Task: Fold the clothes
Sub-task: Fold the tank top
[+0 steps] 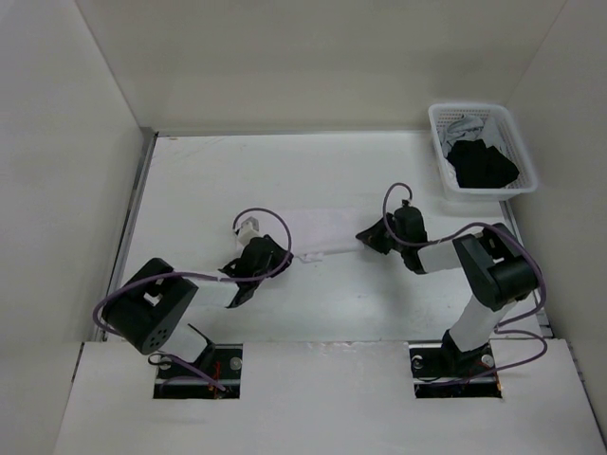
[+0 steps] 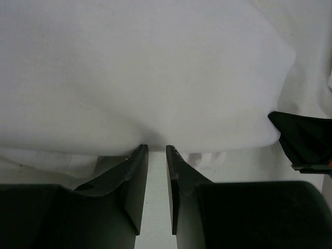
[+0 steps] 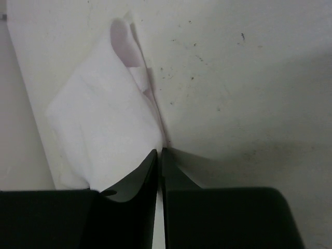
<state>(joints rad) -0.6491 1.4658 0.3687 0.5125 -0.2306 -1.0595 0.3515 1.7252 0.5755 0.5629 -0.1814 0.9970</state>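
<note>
Left gripper [image 2: 156,149] is at the hem of the clothes, jaws slightly apart. Right gripper [image 3: 159,151] nipped shut on a corner, middle of table [image 1: 190,190].

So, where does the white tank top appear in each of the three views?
Top external: the tank top lies mid-table, between the left tool and the right tool.
Left wrist: it fills the upper half, above the left tool.
Right wrist: left of centre, its edge reaching the right tool.
Shared landmark: the white table, under it in all three.
</note>
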